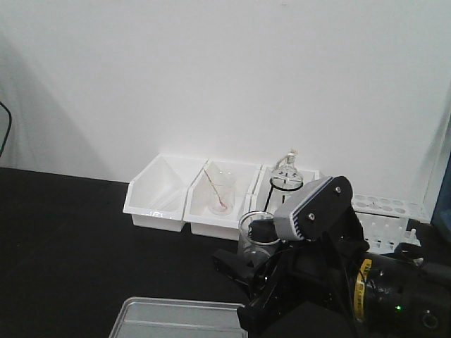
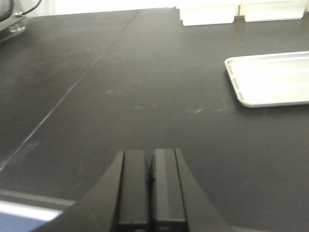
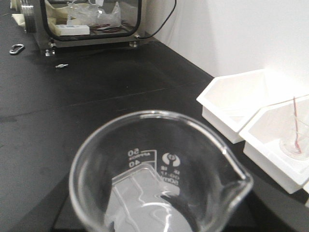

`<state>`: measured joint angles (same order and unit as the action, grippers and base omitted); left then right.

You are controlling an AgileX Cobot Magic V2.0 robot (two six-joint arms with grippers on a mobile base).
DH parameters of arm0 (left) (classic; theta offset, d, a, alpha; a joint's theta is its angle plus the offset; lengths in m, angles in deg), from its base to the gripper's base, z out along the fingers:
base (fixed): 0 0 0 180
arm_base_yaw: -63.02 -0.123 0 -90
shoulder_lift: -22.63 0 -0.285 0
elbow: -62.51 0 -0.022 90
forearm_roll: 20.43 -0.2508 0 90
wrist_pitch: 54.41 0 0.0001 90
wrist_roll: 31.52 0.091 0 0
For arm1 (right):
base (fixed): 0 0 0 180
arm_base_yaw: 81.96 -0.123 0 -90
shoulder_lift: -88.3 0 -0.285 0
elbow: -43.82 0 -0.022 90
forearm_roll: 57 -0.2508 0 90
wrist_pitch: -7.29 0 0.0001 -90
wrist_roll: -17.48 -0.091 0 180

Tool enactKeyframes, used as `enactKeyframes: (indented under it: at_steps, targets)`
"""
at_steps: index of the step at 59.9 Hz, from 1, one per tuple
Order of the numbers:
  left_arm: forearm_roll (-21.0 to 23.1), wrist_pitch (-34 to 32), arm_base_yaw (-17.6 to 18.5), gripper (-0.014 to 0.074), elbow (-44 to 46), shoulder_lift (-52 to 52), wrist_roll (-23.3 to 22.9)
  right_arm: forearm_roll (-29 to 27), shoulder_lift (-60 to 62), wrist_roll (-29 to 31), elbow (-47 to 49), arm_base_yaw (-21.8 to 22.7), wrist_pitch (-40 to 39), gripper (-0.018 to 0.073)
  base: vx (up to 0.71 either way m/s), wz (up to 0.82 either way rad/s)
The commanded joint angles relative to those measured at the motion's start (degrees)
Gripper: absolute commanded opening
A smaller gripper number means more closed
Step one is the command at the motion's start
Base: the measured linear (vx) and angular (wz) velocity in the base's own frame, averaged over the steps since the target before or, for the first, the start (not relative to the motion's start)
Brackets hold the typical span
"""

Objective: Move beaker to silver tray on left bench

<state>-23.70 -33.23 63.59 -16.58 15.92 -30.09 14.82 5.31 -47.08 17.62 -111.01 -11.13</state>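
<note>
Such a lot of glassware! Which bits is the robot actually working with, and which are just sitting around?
Part of the job:
- empty beaker, held in the right gripper
- silver tray
- black bench

Just lying about:
- white bins
- beaker with rod and pink residue
- round flask
- tube rack
- glass-fronted box

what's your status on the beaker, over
Left gripper shut, empty, low over the left bench. Right gripper shut on the beaker, upright, not yet on the silver tray. Visible tray bare, nothing in the way.
</note>
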Motion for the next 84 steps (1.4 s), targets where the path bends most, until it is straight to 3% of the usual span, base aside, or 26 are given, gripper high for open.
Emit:
enactKeyframes:
  at_steps: [1,45,61,74,84]
  targets:
    - [0.17,-4.31,0.31,0.0001,-1.13,0.43,-0.10,-1.49,1.65,0.00,1.67,-0.01,-1.54,-0.0010,0.07,-0.12]
    - [0.17,-4.31,0.31,0.0001,-1.13,0.43,-0.10,-2.18,-0.87,1.10,1.72,-0.01,-3.30,-0.0010,0.02,-0.03]
    - [0.17,-4.31,0.31,0.0001,-1.13,0.43,-0.10,-3.88,-15.77,8.74,8.52,-0.01,-4.38,-0.0010,0.00,0.00]
    - [0.17,-4.31,0.31,0.0001,-1.13,0.43,-0.10,-8.42,-30.86,9.84,18.97,-0.01,-13.30,-0.0010,0.00,0.00]
    - [0.17,-4.31,0.31,0.0001,-1.13,0.43,-0.10,-9.14,-39.33,10.52,24.23,-0.07,-14.36,-0.0010,0.00,0.00]
